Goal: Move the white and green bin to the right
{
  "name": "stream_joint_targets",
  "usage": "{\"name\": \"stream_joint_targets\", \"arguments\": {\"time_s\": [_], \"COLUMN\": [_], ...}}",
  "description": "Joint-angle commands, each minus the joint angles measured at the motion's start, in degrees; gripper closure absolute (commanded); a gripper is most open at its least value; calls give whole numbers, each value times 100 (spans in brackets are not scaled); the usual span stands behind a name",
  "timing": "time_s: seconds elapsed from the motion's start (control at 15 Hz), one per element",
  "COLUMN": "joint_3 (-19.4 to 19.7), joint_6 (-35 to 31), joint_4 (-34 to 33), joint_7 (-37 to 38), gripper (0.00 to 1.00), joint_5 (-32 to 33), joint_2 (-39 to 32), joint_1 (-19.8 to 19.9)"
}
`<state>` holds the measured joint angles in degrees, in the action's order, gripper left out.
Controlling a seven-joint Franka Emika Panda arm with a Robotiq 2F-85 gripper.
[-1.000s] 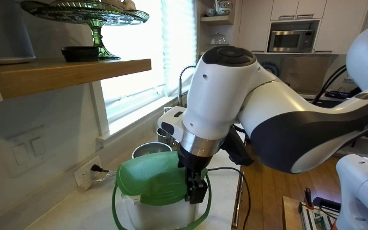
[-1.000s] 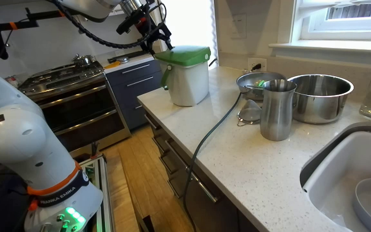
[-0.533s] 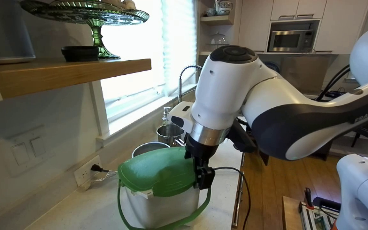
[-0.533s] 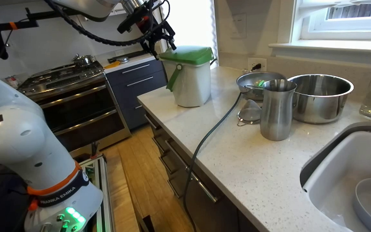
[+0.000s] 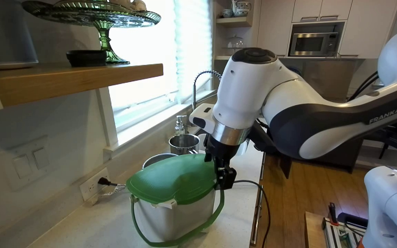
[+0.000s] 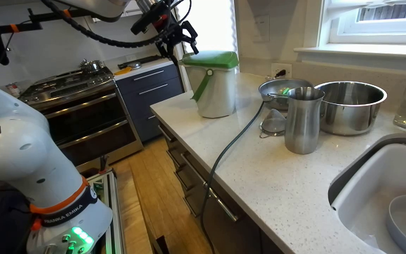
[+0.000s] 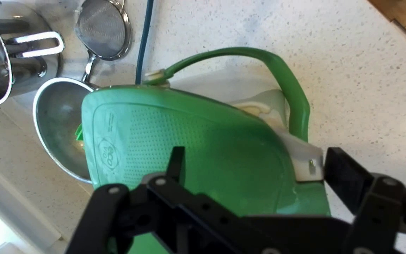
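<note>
The white and green bin (image 5: 176, 217) stands upright on the countertop (image 6: 259, 176), with its green lid on and its green handle hanging down at the side. It also shows in an exterior view (image 6: 217, 93) and, from above, in the wrist view (image 7: 220, 148). My gripper (image 7: 256, 164) is open at the bin's edge. One finger is over the lid. The other is outside the bin, right beside the white latch; I cannot tell whether it touches. The gripper is at the lid's edge in both exterior views (image 5: 224, 177) (image 6: 185, 56).
A steel bowl (image 6: 271, 88), strainer (image 6: 273, 123), steel cup (image 6: 302, 127) and steel pot (image 6: 351, 118) stand near the bin, before the sink (image 6: 372, 183). A cable (image 6: 236, 137) crosses the counter. A wooden shelf (image 5: 81, 81) with a green glass cake stand (image 5: 104, 39) hangs above.
The bin has slid along the counter toward the steel bowl and cup, and turned a little. My gripper has moved the same way with it, staying open.
</note>
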<state>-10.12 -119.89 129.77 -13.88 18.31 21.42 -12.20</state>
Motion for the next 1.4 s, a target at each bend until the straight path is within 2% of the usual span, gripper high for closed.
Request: {"name": "stream_joint_targets", "arguments": {"time_s": [0.0, 0.47, 1.33], "joint_3": [108, 206, 387], "joint_6": [-183, -747, -1050], "joint_4": [284, 429, 465], "joint_7": [-161, -30, 91], "gripper": [0, 0, 0], "joint_5": [166, 384, 649], "joint_2": [205, 204, 161], "joint_1": [113, 362, 794]}}
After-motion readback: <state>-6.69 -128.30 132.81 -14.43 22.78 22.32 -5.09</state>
